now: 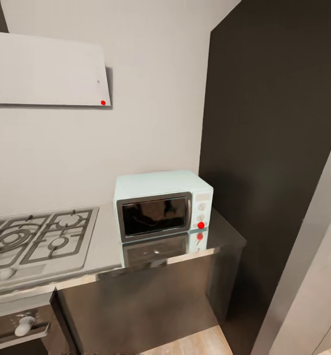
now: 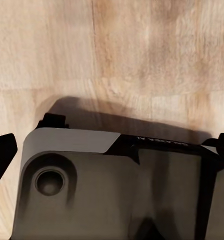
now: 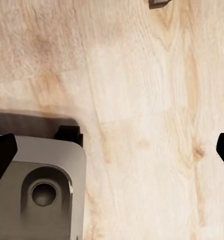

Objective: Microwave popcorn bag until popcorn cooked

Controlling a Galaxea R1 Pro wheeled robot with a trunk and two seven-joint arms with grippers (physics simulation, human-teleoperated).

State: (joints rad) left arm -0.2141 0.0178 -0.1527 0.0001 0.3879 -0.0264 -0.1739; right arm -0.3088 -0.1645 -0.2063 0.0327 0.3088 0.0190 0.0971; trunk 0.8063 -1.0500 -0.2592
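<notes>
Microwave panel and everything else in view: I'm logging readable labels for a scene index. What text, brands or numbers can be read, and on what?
None can be read.
Microwave: panel by its two knobs shows no legible marks.
Robot base: a small strip of lettering on its dark edge, too blurred to read.
Hood: a red dot, no text.

I see a glossy grey metallic countertop (image 1: 106, 246), a dark-glass-doored mint microwave (image 1: 163, 204), and a matt pale wood-grain floor (image 3: 142, 125).

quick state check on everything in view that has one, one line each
microwave: door shut, upright on the countertop
gas hob: no flame, nothing on the grates
left gripper: jaws open, empty, over wood floor
right gripper: jaws open, empty, over wood floor
</notes>
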